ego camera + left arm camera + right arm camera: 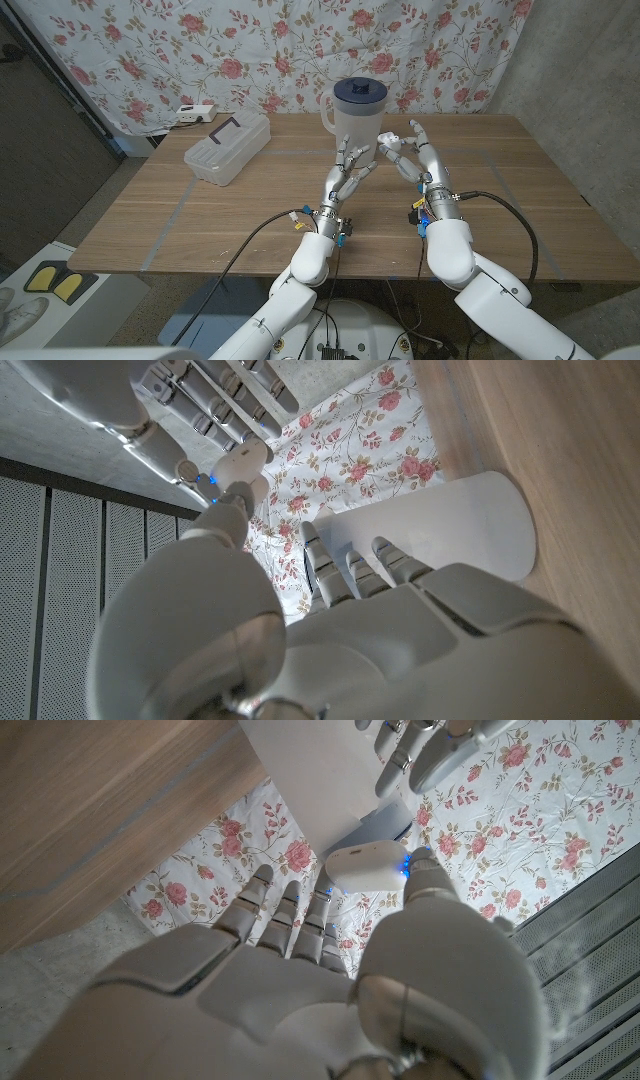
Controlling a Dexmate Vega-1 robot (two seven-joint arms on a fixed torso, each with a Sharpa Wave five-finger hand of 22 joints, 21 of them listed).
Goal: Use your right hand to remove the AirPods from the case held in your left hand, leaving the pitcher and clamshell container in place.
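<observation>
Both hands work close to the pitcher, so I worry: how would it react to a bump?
The pitcher looks tall for its base, so a high bump would probably tip it. Its frosted wall shows no liquid, so it is likely light. A low push may slide it on the smooth table.

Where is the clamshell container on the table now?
In the head view, the clamshell container lies on the table's far left part, left of the pitcher, apart from both robot hands.
</observation>
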